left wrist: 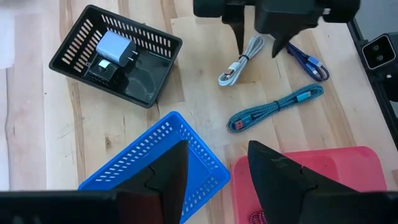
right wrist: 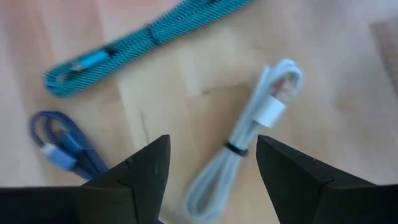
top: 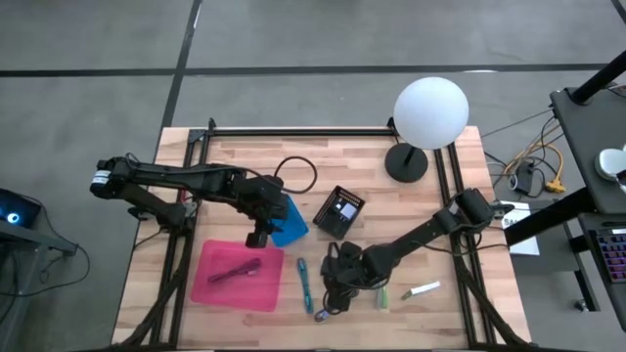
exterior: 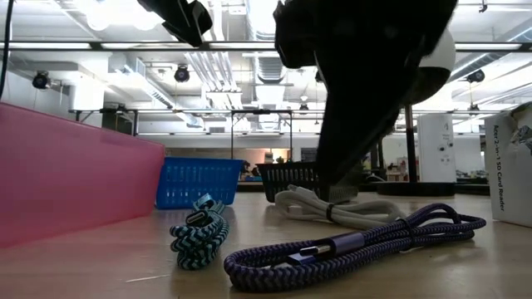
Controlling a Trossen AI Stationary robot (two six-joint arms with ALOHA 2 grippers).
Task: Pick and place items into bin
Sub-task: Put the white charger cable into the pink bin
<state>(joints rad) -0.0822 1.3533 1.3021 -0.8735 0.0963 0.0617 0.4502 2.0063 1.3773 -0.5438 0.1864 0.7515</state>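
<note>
The items are bundled cables. A white cable (right wrist: 249, 143) lies on the table, with a teal braided cable (right wrist: 143, 43) and a blue-purple cable (right wrist: 62, 146) beside it. My right gripper (top: 339, 279) is open and low over the white cable, one finger on either side of it (left wrist: 242, 59); I see no touch. My left gripper (top: 259, 237) is open and empty above the gap between the blue basket (left wrist: 155, 165) and the pink tray (left wrist: 323, 171). A purple cable (top: 238, 271) lies in the pink tray.
A black basket (top: 339, 210) holding a white charger (left wrist: 115, 48) stands mid-table. A white globe lamp (top: 428, 112) stands at the far right. A black cord loop (top: 298, 174) sticks out from my left arm. A green piece (top: 381, 293) and a white stick (top: 424, 289) lie near right.
</note>
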